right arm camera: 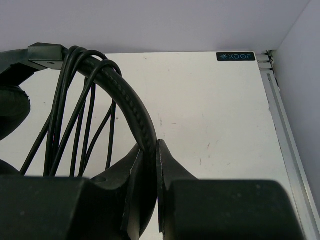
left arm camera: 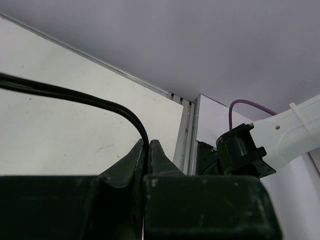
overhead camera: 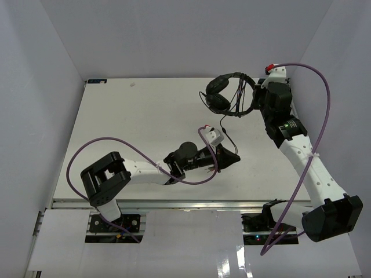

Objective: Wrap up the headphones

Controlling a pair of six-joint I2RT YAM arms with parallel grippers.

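Black headband [right arm camera: 134, 122] in right pincer [right arm camera: 149, 145], cord [left arm camera: 75, 96] in left pincer [left arm camera: 148, 143] — wrist views.

place: robot lab cell | plain walls [overhead camera: 40, 52] enclosing white table [overhead camera: 145, 116] | aluminium rail [overhead camera: 174, 204] at front

Left tool [left arm camera: 149, 146] well above mid-table, right tool [right arm camera: 156, 150] stretched far forward, jaws of both pinched nearly together.
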